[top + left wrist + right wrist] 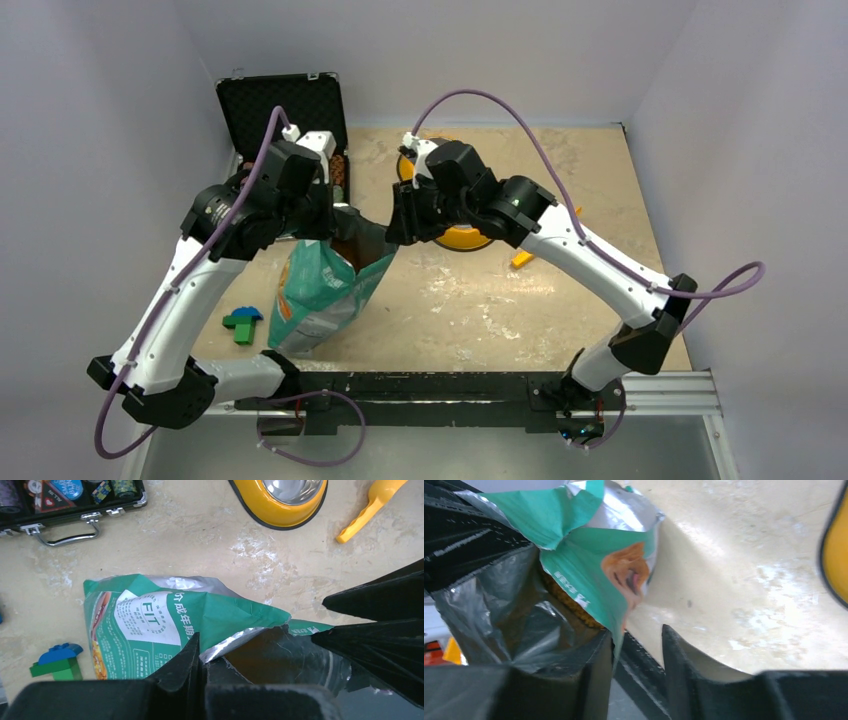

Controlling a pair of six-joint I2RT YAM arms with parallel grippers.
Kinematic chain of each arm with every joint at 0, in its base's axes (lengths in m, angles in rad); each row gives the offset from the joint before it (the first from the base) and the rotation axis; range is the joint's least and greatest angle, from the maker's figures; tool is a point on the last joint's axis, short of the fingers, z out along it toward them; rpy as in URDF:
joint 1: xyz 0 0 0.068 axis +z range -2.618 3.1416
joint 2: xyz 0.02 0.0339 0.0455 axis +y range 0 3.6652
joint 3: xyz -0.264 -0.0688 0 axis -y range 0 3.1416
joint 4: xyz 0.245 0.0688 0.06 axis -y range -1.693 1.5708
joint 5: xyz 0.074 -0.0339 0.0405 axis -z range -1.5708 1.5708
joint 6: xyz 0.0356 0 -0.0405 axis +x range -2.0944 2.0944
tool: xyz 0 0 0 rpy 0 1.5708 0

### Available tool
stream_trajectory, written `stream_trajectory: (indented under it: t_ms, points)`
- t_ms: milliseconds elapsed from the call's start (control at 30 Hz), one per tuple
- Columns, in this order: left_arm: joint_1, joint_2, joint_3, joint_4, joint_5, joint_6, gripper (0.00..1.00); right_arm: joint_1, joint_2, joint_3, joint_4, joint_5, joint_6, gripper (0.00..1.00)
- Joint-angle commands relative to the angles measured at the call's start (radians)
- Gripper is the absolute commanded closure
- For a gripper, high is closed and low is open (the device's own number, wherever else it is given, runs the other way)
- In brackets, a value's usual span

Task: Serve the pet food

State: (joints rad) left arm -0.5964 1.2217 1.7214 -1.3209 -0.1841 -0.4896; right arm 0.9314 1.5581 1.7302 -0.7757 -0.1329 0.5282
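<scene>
The teal-green pouch (315,295) with a golden dog's face stands left of centre with its mouth pulled open. My left gripper (318,215) is shut on the pouch's near rim; in the left wrist view (205,662) the silver-lined edge is pinched between the fingers. My right gripper (400,228) is at the opposite rim. In the right wrist view (636,645) its jaws stand apart, with the pouch edge (616,610) hanging between them against the left finger (596,670). The pet food (569,602) shows as a grainy brown mass inside the pouch.
A yellow bowl (468,238) with a steel inside (280,500) sits right of the pouch, partly under the right arm. A yellow scoop (524,259) lies beside it. An open black case (283,108) is at the back left. Green and blue bricks (242,323) lie front left.
</scene>
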Motion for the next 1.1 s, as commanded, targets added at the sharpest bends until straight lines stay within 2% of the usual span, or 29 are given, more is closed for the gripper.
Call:
stream_trajectory:
  t_ms: [0,67,133,233,333,500,567,700,867,967,1067]
  points:
    - [0.014,-0.039,-0.074,0.156,0.002,-0.045,1.0,-0.037,-0.095,-0.012,-0.054,0.029,-0.036,0.5]
    - [0.016,-0.049,-0.121,0.187,0.042,-0.038,1.0,-0.037,-0.153,-0.019,-0.073,0.061,-0.059,0.34]
    - [0.018,-0.054,-0.147,0.225,0.105,-0.038,1.0,-0.047,-0.219,-0.044,-0.087,0.12,-0.057,0.25]
    - [0.029,-0.052,-0.172,0.275,0.198,-0.072,1.0,-0.125,-0.337,-0.159,-0.072,0.179,-0.001,0.23]
    - [0.03,-0.042,-0.17,0.305,0.246,-0.098,1.0,-0.275,-0.439,-0.343,-0.039,0.187,0.107,0.18]
    - [0.032,-0.007,-0.17,0.312,0.314,-0.124,1.0,-0.545,-0.48,-0.577,-0.035,0.172,0.26,0.08]
    - [0.032,0.003,-0.175,0.318,0.339,-0.136,1.0,-0.657,-0.432,-0.653,-0.028,0.128,0.308,0.08]
    - [0.033,0.004,-0.191,0.332,0.384,-0.16,1.0,-0.816,-0.304,-0.762,0.115,-0.003,0.351,0.14]
    - [0.033,-0.006,-0.223,0.345,0.434,-0.191,1.0,-0.849,-0.142,-0.7,0.152,0.078,0.323,0.15]
    - [0.031,-0.023,-0.232,0.35,0.441,-0.198,1.0,-0.893,-0.079,-0.722,0.186,0.061,0.319,0.15]
    - [0.032,-0.036,-0.223,0.342,0.423,-0.187,1.0,-0.92,-0.039,-0.754,0.304,0.028,0.251,0.2]
